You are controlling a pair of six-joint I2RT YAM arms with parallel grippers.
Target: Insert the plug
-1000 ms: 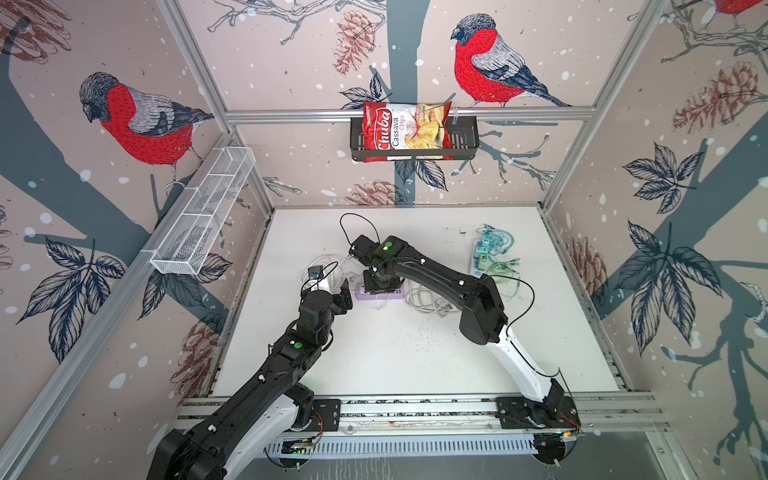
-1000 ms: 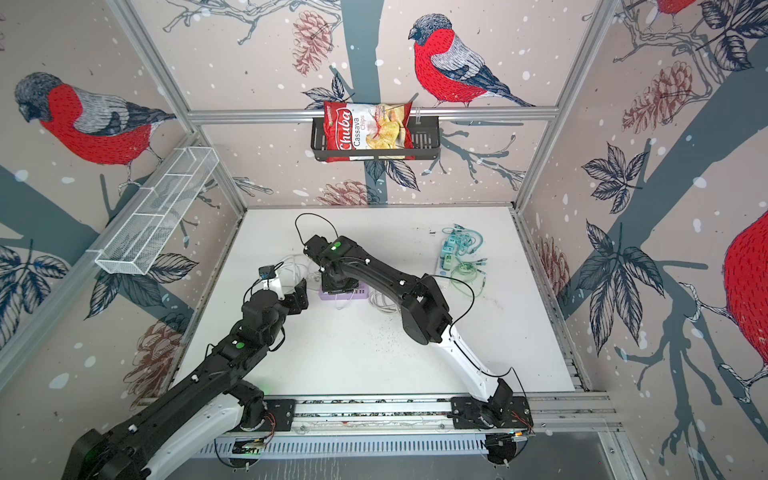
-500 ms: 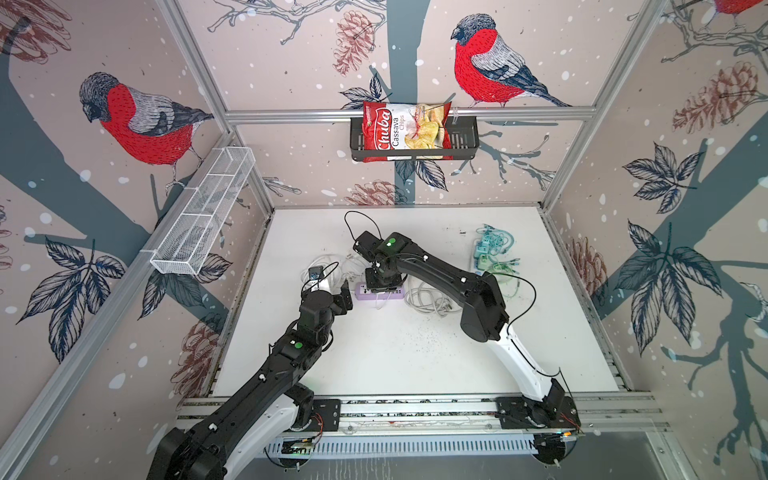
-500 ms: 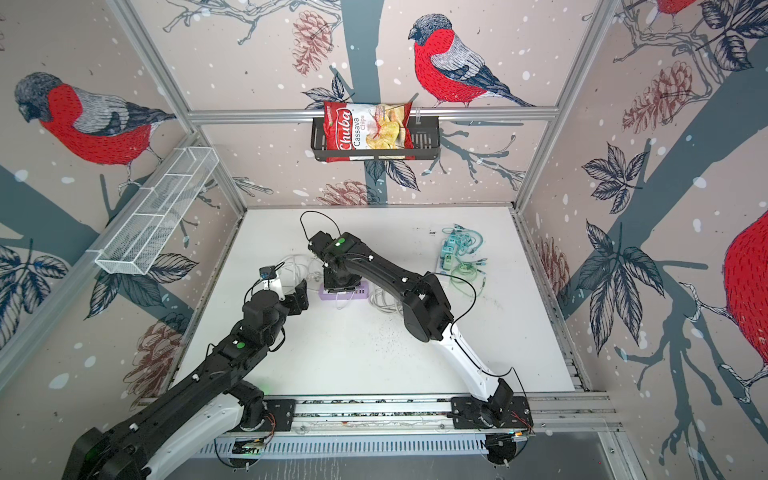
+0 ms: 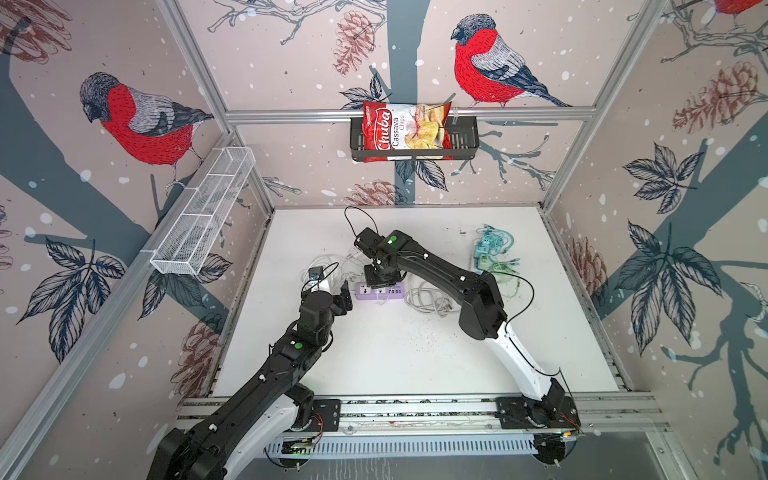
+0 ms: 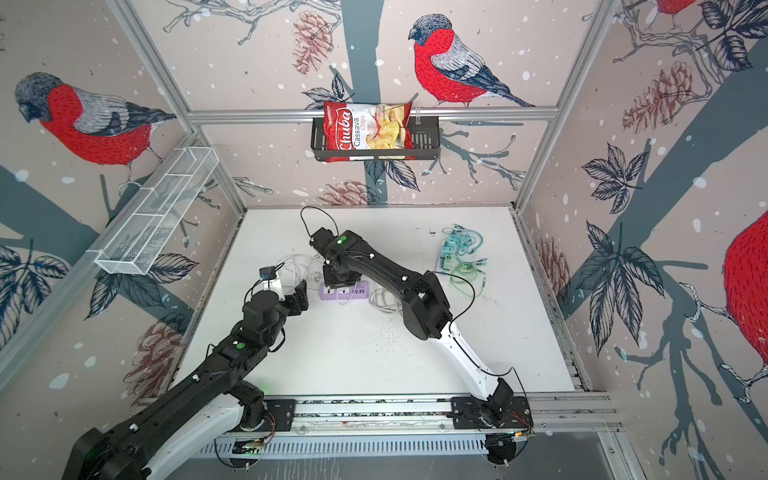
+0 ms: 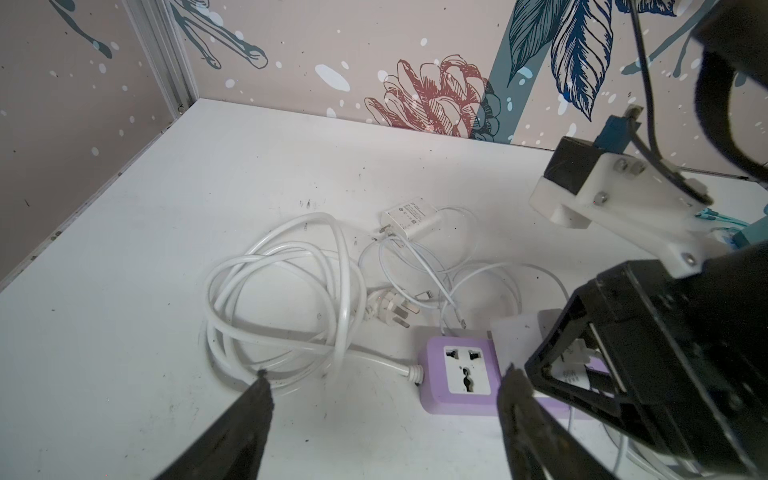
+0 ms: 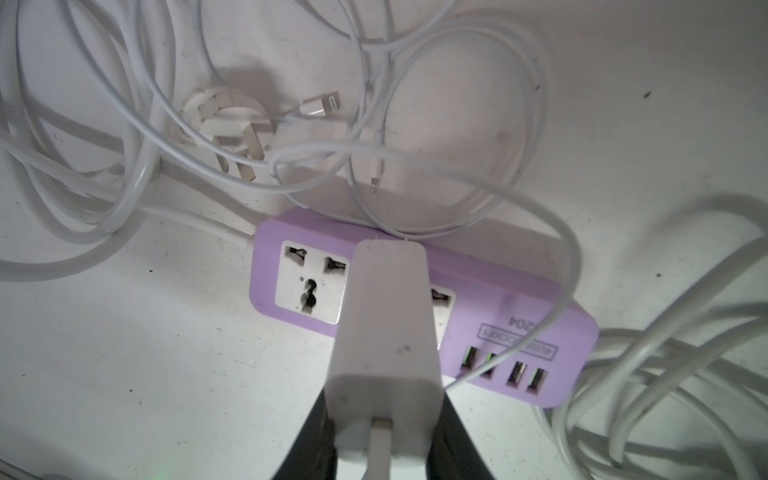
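A purple power strip lies flat on the white table. My right gripper points down at it, shut on the plug, a white charger block with a thin white lead. The block stands over the strip's second socket and covers most of it. Its prongs are hidden, so I cannot tell whether they are in. The first socket is bare. My left gripper is open just left of the strip, holding nothing.
A thick white cable coil and its three-pin plug lie behind the strip, with a second white charger. Grey cable lies right of it, teal cables at the back right. A chips bag hangs on the rear wall.
My right arm has shifted slightly to the right above the strip, still holding the plug. The left arm has not moved.
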